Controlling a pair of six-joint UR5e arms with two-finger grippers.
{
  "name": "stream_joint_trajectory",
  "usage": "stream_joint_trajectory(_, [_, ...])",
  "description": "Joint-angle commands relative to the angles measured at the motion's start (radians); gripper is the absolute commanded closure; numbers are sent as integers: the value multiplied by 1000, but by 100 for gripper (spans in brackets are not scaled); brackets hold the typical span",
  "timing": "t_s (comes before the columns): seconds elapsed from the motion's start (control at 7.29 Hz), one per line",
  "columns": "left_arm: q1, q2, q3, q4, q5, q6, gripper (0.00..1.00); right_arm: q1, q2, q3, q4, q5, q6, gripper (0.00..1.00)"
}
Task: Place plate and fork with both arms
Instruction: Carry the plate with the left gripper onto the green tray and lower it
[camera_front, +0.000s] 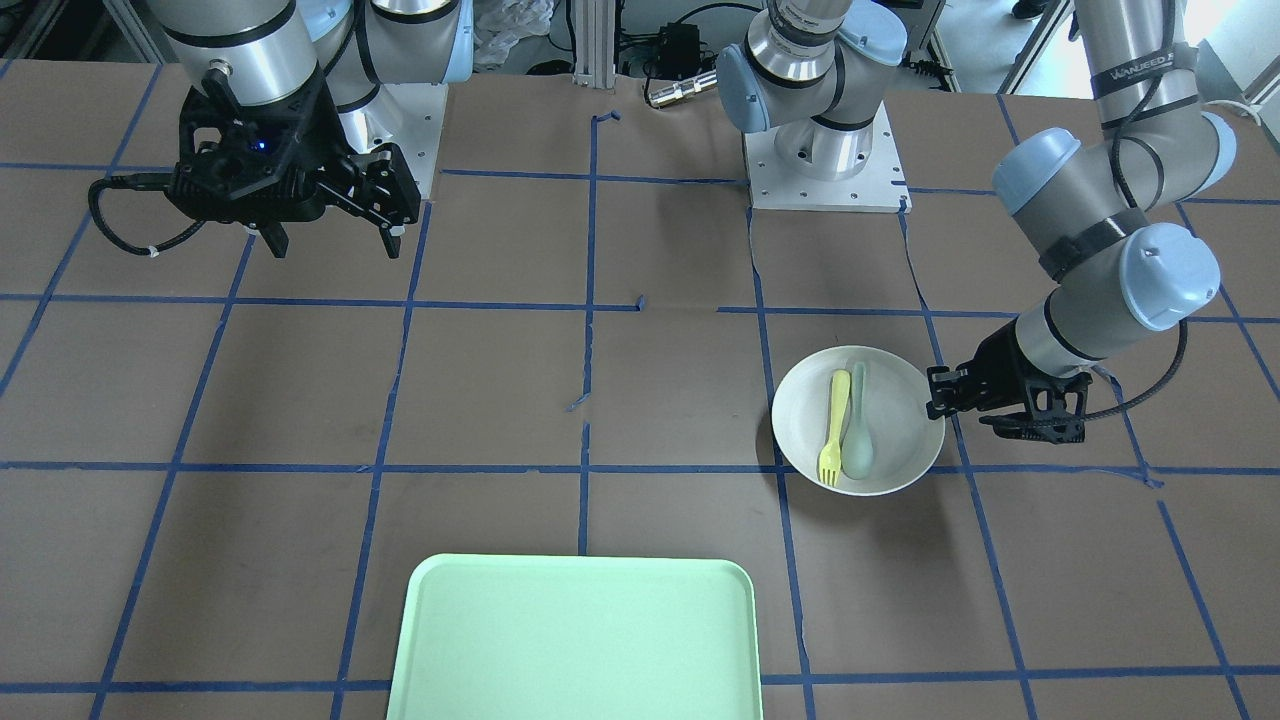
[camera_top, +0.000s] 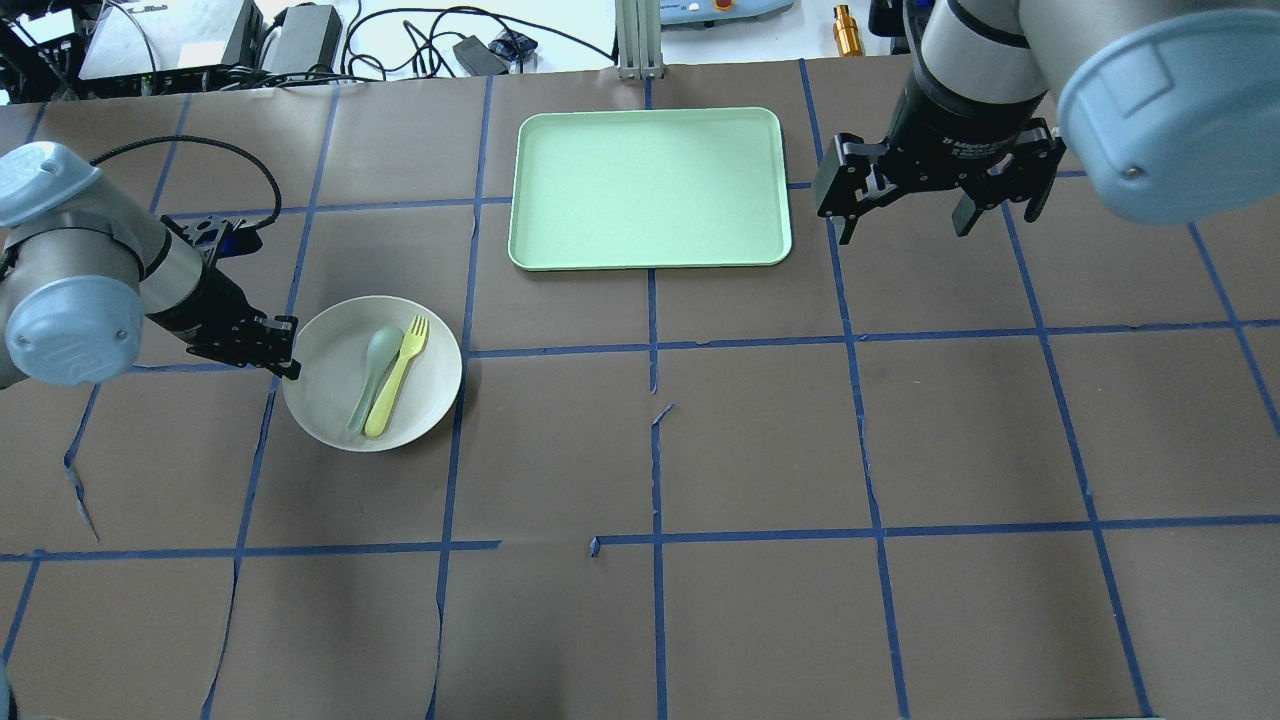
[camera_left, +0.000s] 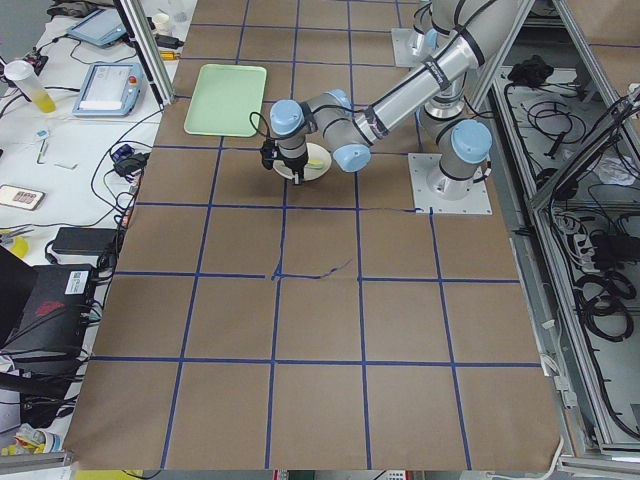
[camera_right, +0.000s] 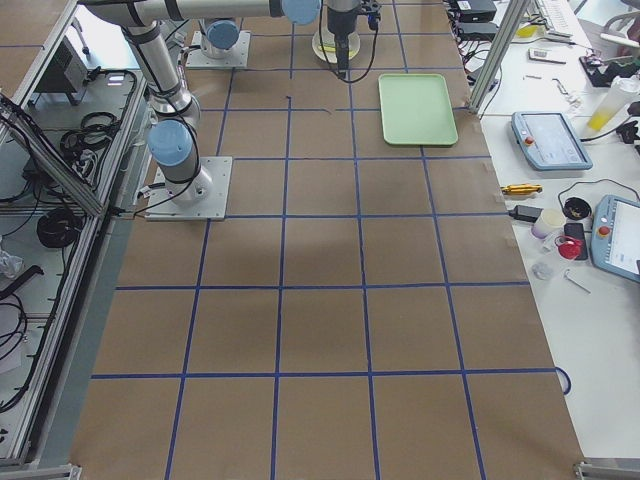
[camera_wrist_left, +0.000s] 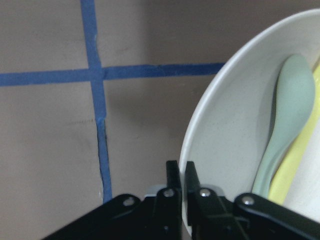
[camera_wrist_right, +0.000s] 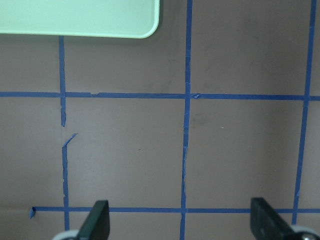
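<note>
The off-white plate is just above the table's left part and holds the pale-yellow fork beside a grey-green spoon. It also shows in the front view with the fork and in the left wrist view. My left gripper is shut on the plate's left rim; in the left wrist view its two fingers pinch the rim between them. My right gripper hangs open and empty above the table, right of the tray; the front view shows it too.
The mint-green tray lies at the far middle of the table, also in the front view and at the top of the right wrist view. Blue tape lines grid the brown table. Cables and devices lie beyond the far edge.
</note>
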Motion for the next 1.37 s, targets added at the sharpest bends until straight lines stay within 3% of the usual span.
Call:
stream_joint_trajectory(0.0, [-41,-42,92,-35,-139,-57,100,0,0,1,-1,0,0,0])
stream_joint_trajectory(0.14, [-62,-73,133,-30,-214,-117,100,0,0,3,-1,2,0,0])
stream_joint_trajectory(0.96, [-309,-415,602,-27,-215,-424,100,2,-2,6,0,2,2,0])
stream_joint_trajectory(1.23, [-364,-501,710,-27,-218,-475,100,2,-2,6,0,5,3,0])
